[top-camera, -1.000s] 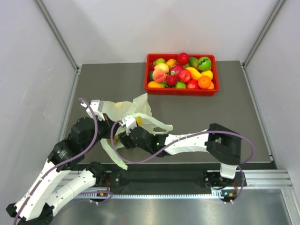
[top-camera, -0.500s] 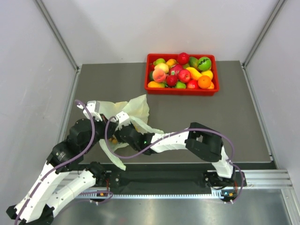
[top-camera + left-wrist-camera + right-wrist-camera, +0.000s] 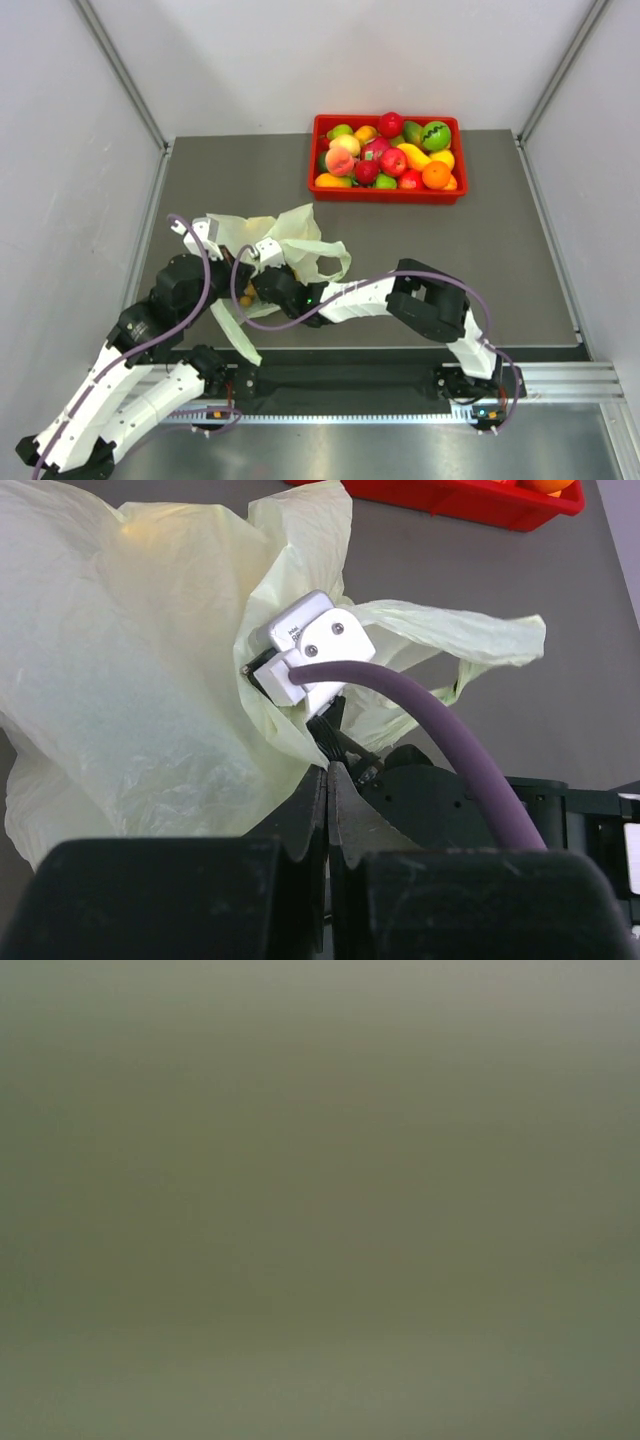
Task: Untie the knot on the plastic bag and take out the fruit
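Note:
The pale green plastic bag lies crumpled at the near left of the table and fills the left of the left wrist view. One handle loop lies open to the right, and no knot shows. My left gripper is shut, with the bag's edge pinched at its tips. My right gripper reaches into the bag's mouth and its fingers are hidden by plastic. The right wrist view shows only a green-grey blur. A small orange-yellow spot shows by the bag, perhaps fruit; I cannot tell which.
A red tray full of toy fruit stands at the back centre, and its corner shows in the left wrist view. The right arm's wrist camera housing and purple cable sit just ahead of my left jaws.
My right arm has pushed left, deeper into the bag. The handle loop has swung up and to the right. My left arm has barely shifted.

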Action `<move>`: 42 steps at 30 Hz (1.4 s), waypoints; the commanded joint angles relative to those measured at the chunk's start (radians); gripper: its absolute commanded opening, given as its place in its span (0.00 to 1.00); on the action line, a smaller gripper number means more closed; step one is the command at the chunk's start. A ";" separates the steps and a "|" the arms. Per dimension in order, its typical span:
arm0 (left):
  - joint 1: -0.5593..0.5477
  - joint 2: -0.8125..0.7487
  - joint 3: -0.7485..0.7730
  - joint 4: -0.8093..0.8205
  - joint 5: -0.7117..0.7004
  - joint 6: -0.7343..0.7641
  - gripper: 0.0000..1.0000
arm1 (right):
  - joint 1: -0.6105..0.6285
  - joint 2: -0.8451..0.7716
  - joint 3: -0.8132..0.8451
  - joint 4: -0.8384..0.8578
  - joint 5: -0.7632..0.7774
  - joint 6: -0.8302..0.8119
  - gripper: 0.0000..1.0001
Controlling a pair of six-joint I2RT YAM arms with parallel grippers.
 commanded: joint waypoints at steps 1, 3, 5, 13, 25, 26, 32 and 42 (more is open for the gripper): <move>-0.005 -0.009 -0.003 0.099 0.040 -0.014 0.00 | -0.028 0.052 0.042 -0.078 -0.009 0.024 0.53; -0.007 -0.009 -0.006 0.102 0.043 -0.017 0.00 | -0.033 0.071 0.062 -0.088 -0.017 0.029 0.55; -0.005 -0.009 -0.009 0.105 0.041 -0.018 0.00 | -0.041 0.091 0.083 -0.093 -0.025 0.032 0.55; -0.007 -0.009 -0.014 0.104 0.029 -0.012 0.00 | -0.045 -0.069 -0.094 0.029 -0.095 0.024 0.00; -0.007 -0.005 -0.047 0.168 0.003 -0.003 0.00 | -0.068 -0.575 -0.524 0.076 -0.697 -0.115 0.00; -0.005 -0.003 -0.050 0.174 0.004 -0.004 0.00 | -0.074 -0.586 -0.519 0.054 -0.732 -0.143 0.00; -0.007 0.026 -0.044 0.208 -0.005 -0.001 0.00 | -0.119 -0.672 -0.499 -0.036 -1.051 -0.224 0.00; -0.005 0.054 -0.040 0.238 -0.077 0.008 0.00 | -0.139 -0.927 -0.420 -0.380 -1.591 -0.391 0.00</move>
